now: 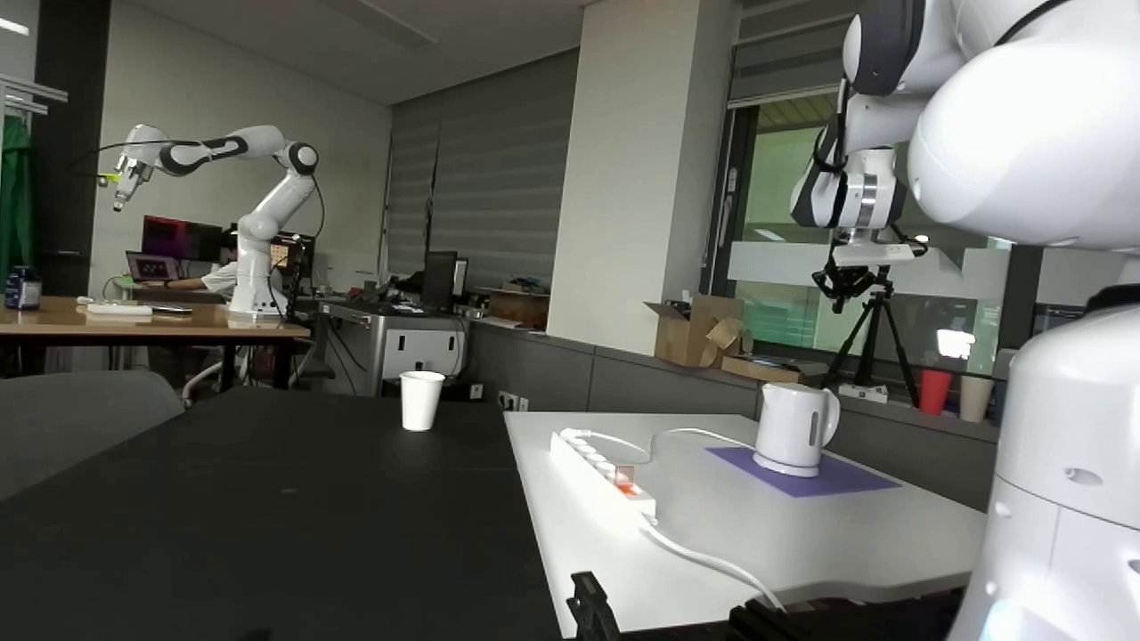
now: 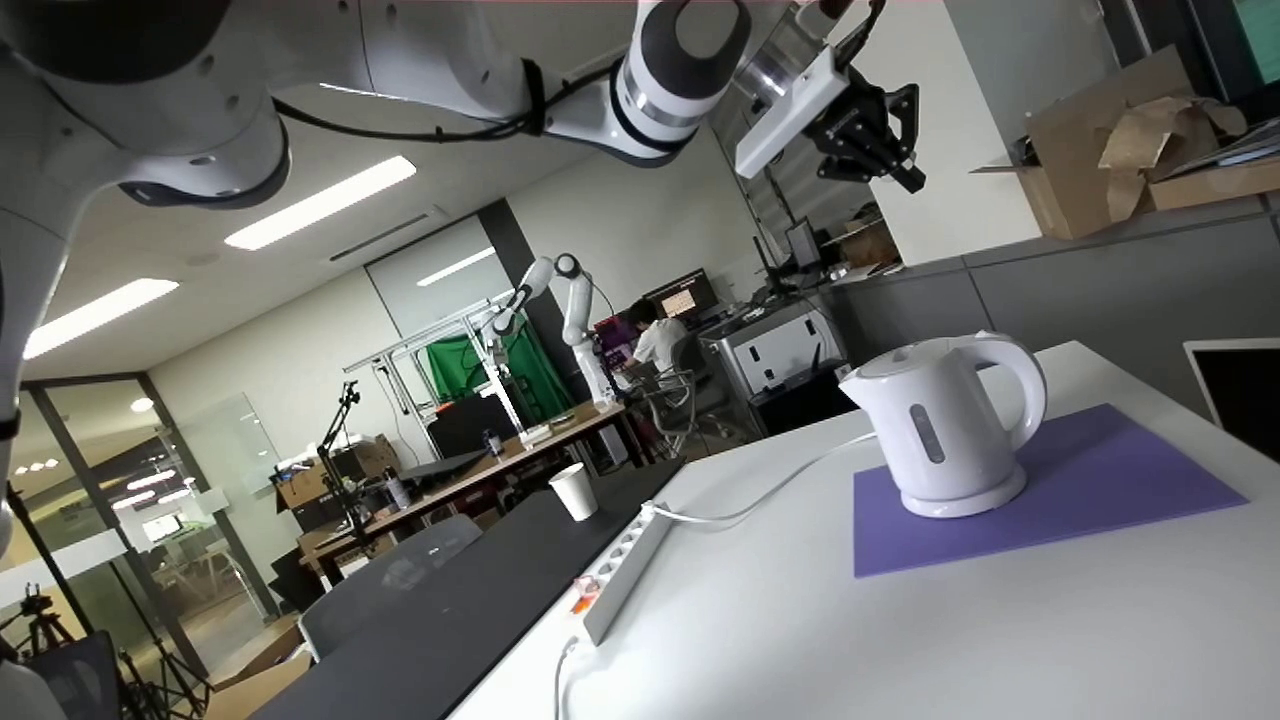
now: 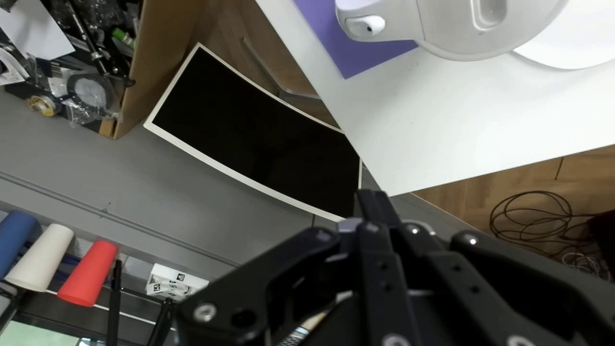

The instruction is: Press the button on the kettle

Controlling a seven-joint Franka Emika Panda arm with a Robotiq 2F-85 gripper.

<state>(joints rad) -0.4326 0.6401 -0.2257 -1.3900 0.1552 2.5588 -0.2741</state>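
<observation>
One white electric kettle (image 2: 960,430) on purple mat (image 2: 1120,490), right of power strip (image 2: 620,580) | your gripper (image 3: 375,193): jaws together, high, clear of kettle | oval tab (image 3: 366,26) on handle (image 3: 403,19) likely the button; centre over it, press straight down gently, don't tip kettle

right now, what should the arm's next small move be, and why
I'd probably slide the shut fingers sideways toward the handle of the kettle, without lowering them yet. In the wrist view they line up near the corner of the white table, while the handle, with what looks like a button, sits at the top edge. Both exterior views show them higher than the kettle.
</observation>
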